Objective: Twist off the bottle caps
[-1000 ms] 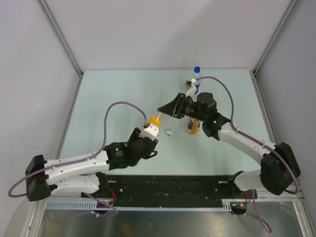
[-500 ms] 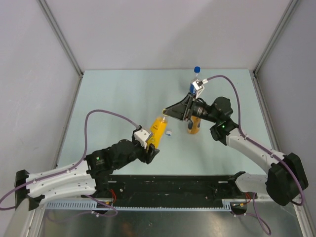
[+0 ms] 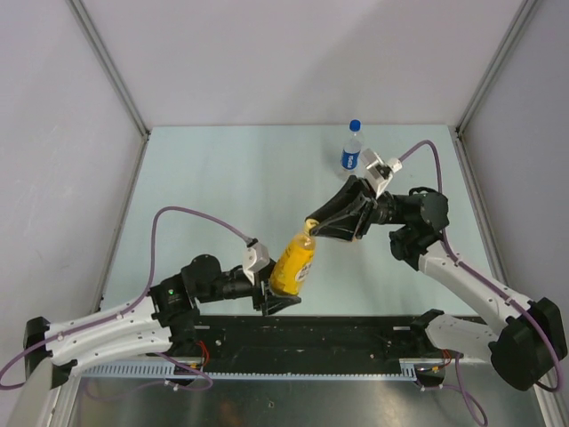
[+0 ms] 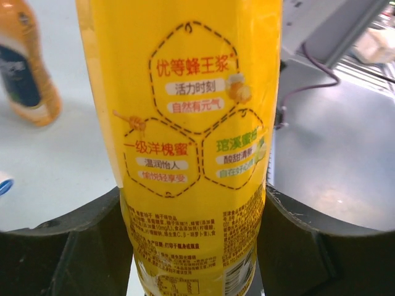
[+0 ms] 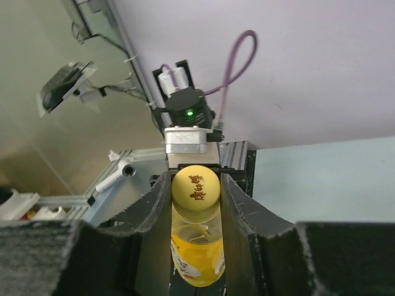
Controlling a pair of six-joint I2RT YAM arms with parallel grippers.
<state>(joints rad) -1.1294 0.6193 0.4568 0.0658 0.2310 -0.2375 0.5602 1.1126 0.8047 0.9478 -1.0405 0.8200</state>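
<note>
Left gripper (image 4: pixel 194 243) clamped on yellow bottle (image 3: pixel 293 264) (tilted, yellow liquid inside); right gripper (image 3: pixel 312 223) pinching its yellow cap (image 5: pixel 195 187).

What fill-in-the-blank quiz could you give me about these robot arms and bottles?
The left fingers clamp the honeycomb-printed plastic bottle, whose colour is ___.
The right fingers pinch its small round yellow cap; they number ___.
The clear plastic bottle standing at the back has a small round cap coloured ___.
Missing: yellow; two; blue.
</note>
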